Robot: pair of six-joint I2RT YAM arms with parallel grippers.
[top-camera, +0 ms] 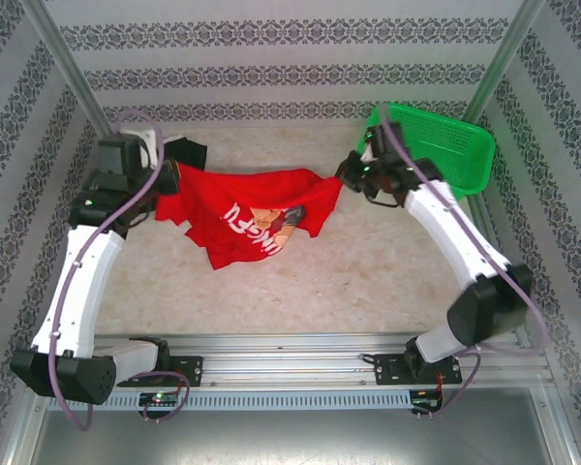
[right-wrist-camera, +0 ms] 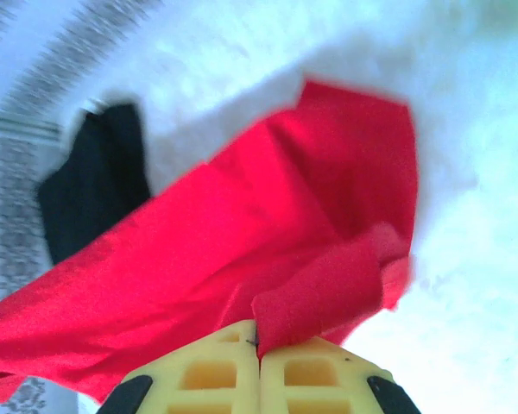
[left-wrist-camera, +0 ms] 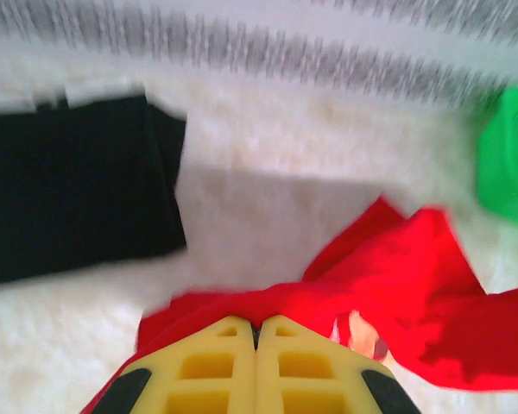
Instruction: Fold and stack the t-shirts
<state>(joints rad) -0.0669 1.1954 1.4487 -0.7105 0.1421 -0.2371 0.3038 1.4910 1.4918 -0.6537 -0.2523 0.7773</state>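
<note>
Backdrop-wise it's patterned grey-and-white walls (top-camera: 290,58) on three sides of a pale speckled tabletop (top-camera: 368,281). So, the bright red cloth t-shirt (top-camera: 247,218) is strung up between the two arms across the middle of the table. Its top edge is pulled fairly taut, and the rest sags toward the near side, showing white lettering and a brownish print.

The left gripper (left-wrist-camera: 255,328) has its yellow fingers pressed tight together, with the shirt's left end bunched right at the tips. The right gripper (right-wrist-camera: 259,335) is clamped too, pinching a fold of the red fabric at the shirt's right end.

The plain black cloth t-shirt (top-camera: 189,152) lies flat at the far left, just behind the left wrist. The green plastic mesh basket (top-camera: 445,145) sits in the far right corner, tilted, just beyond the right gripper.
</note>
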